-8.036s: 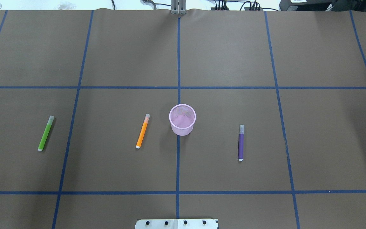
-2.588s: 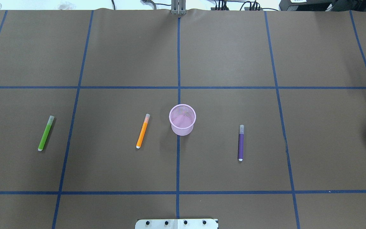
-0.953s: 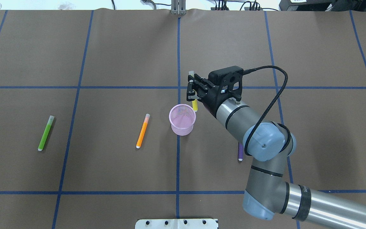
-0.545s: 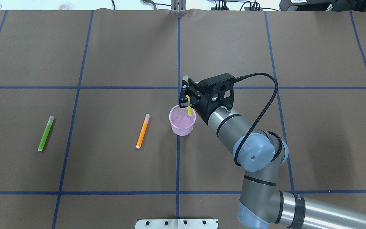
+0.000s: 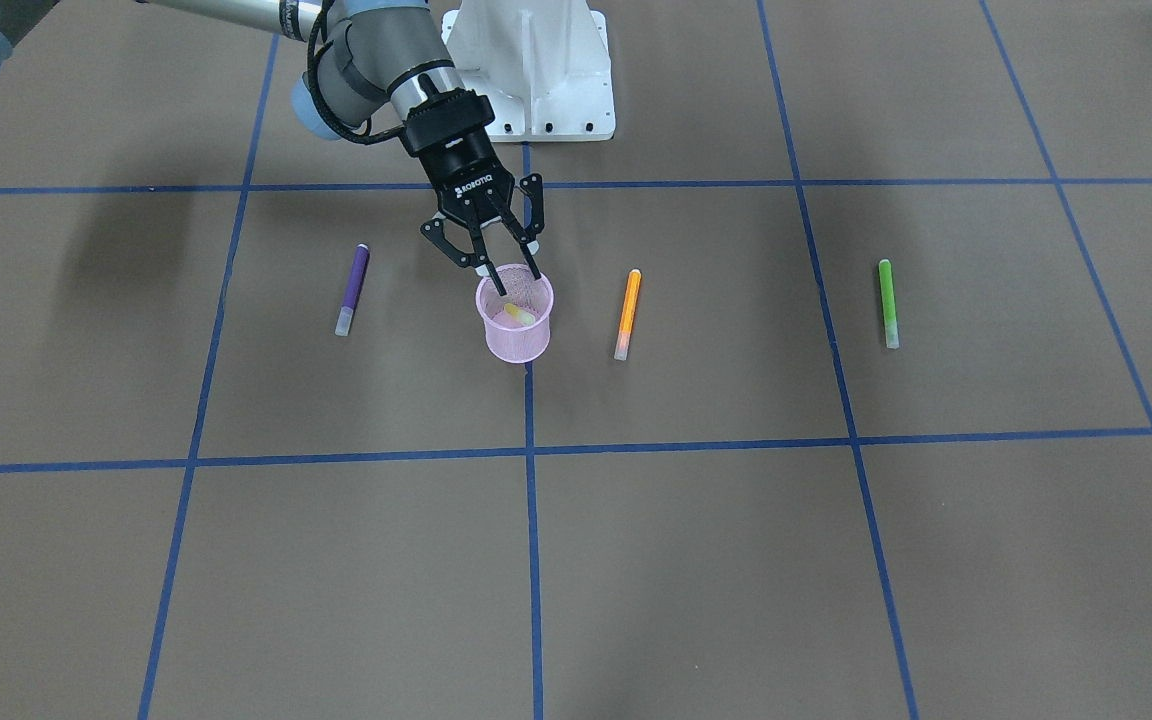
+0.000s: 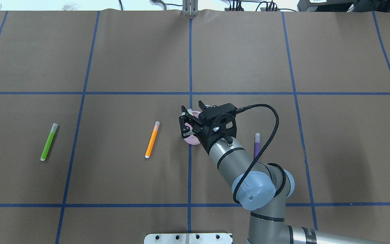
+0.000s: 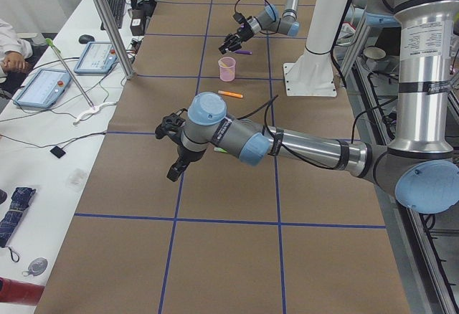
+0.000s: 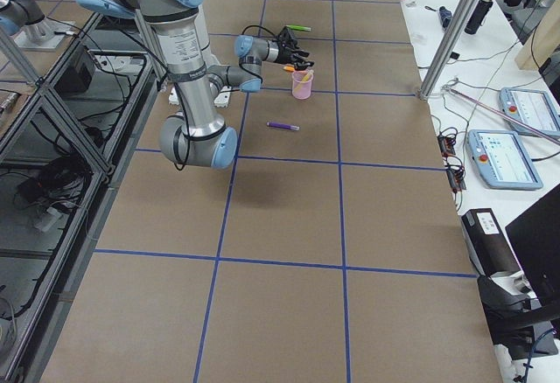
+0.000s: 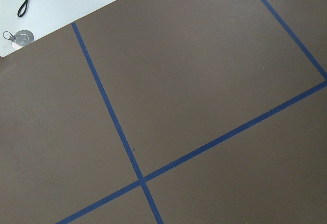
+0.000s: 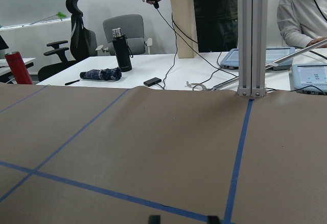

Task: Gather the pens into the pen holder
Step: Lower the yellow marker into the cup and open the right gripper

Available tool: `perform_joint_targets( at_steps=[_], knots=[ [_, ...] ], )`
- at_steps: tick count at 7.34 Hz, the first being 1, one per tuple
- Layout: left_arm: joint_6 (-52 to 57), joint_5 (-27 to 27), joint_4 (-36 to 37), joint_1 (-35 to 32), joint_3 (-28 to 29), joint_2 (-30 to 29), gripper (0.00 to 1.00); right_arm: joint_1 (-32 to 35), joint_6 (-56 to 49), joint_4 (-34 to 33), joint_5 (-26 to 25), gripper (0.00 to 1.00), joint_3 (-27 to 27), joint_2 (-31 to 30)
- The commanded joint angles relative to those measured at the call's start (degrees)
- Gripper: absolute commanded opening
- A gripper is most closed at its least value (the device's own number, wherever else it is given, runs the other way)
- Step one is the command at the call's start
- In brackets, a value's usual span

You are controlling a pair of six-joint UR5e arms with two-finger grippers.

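Bright, even overhead light; soft faint shadows; sharp, glare-free pictures.

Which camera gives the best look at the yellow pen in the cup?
The exterior front-facing view: the yellow pen shows inside the pen holder, below the open right gripper. Overhead, the gripper covers it; the side views show it small at best; the wrist views miss it.
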Motion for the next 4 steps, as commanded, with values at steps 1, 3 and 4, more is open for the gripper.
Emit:
perform_joint_targets(
  at_steps=[1,3,4],
  knots=[
    [-0.33,-0.35,0.0,0.09,-0.17,0.0,1.0,1.06,0.69,-8.61,0.24,0.92,4.05,2.42],
    [-1.99,-4.46,0.0,2.36,-0.09,0.0,1.0,7.19,7.85,-19.88,14.13,0.97,8.29,2.97],
    [-4.79,-5.87,-0.35,4.2,-0.17,0.0,1.0,10.1,9.29,-24.46,18.65,0.98,8.65,2.97]
  ],
)
